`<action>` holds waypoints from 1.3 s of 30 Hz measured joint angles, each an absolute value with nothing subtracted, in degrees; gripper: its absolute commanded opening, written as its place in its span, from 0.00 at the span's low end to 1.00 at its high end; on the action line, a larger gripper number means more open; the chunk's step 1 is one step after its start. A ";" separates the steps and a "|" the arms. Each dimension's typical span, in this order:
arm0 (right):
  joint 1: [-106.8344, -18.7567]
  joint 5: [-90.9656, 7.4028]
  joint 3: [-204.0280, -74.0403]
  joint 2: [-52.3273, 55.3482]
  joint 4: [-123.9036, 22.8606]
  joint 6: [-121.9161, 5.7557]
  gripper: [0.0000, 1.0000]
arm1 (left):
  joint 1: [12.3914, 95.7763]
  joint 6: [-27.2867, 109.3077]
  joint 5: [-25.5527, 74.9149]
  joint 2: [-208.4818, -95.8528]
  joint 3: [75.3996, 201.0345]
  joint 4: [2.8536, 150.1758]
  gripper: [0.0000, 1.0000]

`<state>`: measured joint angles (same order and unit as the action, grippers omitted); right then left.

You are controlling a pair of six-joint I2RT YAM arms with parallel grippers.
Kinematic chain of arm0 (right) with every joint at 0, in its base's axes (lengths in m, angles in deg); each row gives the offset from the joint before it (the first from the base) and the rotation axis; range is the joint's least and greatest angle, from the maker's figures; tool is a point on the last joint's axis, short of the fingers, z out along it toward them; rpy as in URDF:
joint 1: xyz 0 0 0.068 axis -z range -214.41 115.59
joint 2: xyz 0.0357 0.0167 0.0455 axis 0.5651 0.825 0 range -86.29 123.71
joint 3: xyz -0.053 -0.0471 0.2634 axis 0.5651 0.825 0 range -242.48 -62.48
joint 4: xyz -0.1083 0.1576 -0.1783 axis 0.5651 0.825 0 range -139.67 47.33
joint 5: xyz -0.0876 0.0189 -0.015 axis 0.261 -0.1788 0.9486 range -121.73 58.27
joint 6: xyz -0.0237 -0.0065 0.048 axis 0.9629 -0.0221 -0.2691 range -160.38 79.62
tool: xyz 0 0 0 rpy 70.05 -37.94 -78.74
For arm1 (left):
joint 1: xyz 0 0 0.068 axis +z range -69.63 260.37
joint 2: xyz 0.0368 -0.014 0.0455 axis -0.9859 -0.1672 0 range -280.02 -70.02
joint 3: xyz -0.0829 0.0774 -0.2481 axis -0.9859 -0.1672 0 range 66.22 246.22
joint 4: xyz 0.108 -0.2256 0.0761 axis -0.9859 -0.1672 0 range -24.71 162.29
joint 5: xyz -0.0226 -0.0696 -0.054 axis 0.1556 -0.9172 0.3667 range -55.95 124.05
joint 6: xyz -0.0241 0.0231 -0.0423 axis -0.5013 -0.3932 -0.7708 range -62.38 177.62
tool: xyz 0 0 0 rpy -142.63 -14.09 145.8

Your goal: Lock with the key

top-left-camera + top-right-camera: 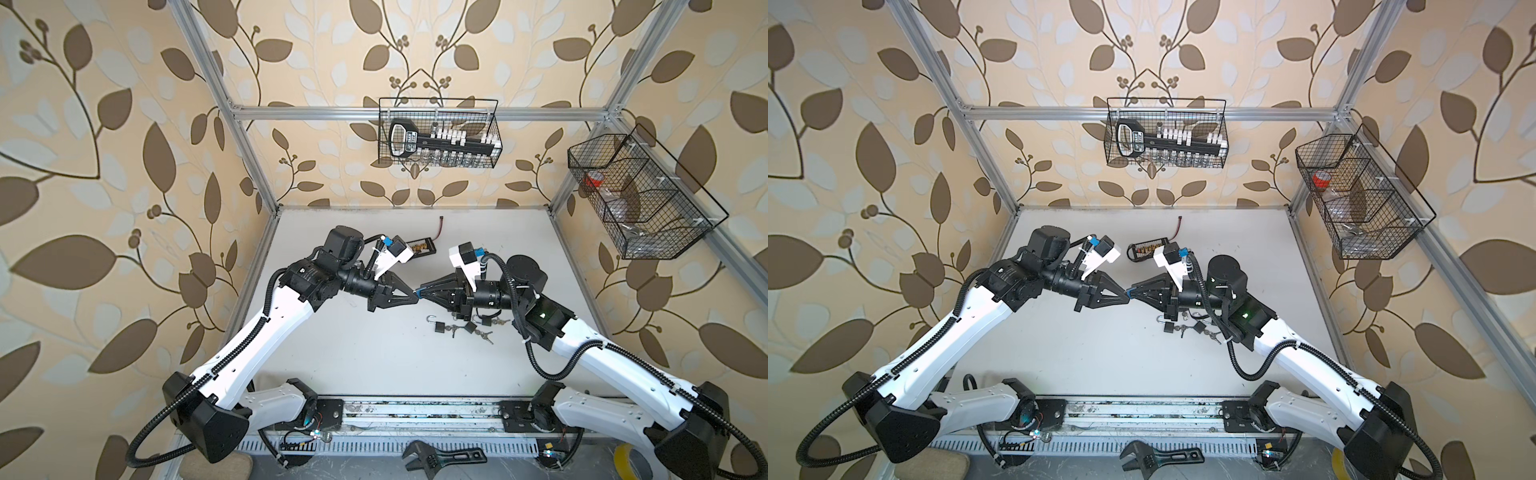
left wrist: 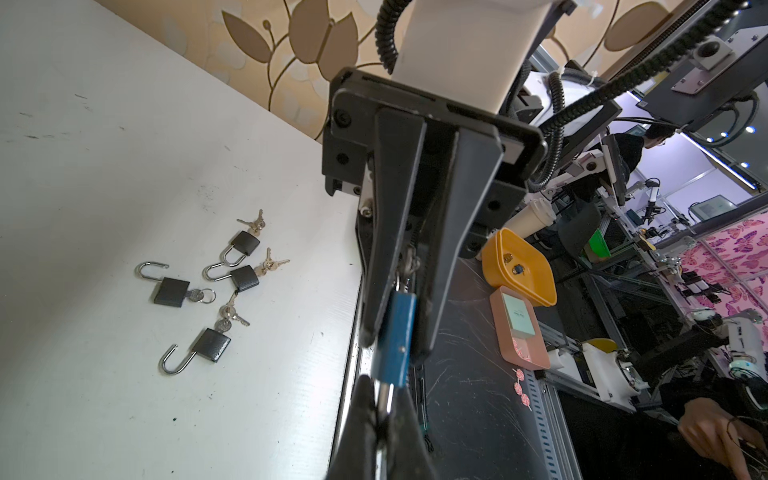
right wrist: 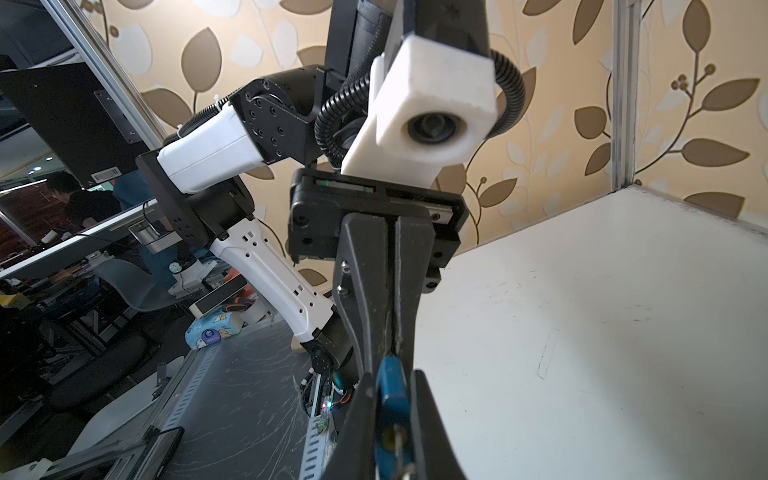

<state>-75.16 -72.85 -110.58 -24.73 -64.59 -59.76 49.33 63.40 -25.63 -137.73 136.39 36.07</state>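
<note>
The blue padlock (image 2: 395,336) hangs in the air between the two tools, clear of the worktop (image 2: 104,166). The right tool (image 3: 392,382) is closed narrow across the padlock's flat faces. The left tool (image 2: 381,415), tip to tip with it, is pinched fully together on the silver shackle (image 2: 385,397). The key bunch (image 2: 409,264) sits at the padlock's far end, deep between the right tool's fingers toward its palm, with one key apparently in the keyhole. Whether the shackle is pressed home I cannot tell.

As a judgement on handling, the padlock is small, rigid metal, dense for its size and not fragile. Its painted faces look smooth, so a flat squeeze on the two broad sides is the safest hold. The shackle is a thin round bar, likely slick, and may twist in a pinch. The key is thin and stiff and is best taken flat across its head; the spare keys on the ring will swing loose. The right tool's fingers crowd the key where it sits, so reaching it probably needs a new hold that leaves that end free.

Below the right tool, four black padlocks (image 2: 171,291) lie on the worktop with keys attached, most with shackles open.

No brand or writing can be read on the blue padlock. A barcode label (image 3: 106,175) beyond the left tool's arm is too small to read.
</note>
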 measured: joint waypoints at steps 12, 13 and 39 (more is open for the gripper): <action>-75.21 -69.40 -109.75 -27.81 -65.75 -59.89 0.00 | 48.78 63.11 -25.39 -137.25 136.08 40.83 0.00; -74.95 -69.51 -109.66 -28.51 -65.68 -59.89 0.00 | 48.43 62.98 -25.56 -137.27 136.08 42.01 0.00; -73.26 -72.35 -109.16 -32.84 -57.40 -57.53 0.62 | 49.30 61.45 -26.92 -139.06 135.99 50.69 0.00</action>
<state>-73.26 -72.35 -109.16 -32.84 -57.40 -57.53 49.30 61.45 -26.92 -139.06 135.99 50.69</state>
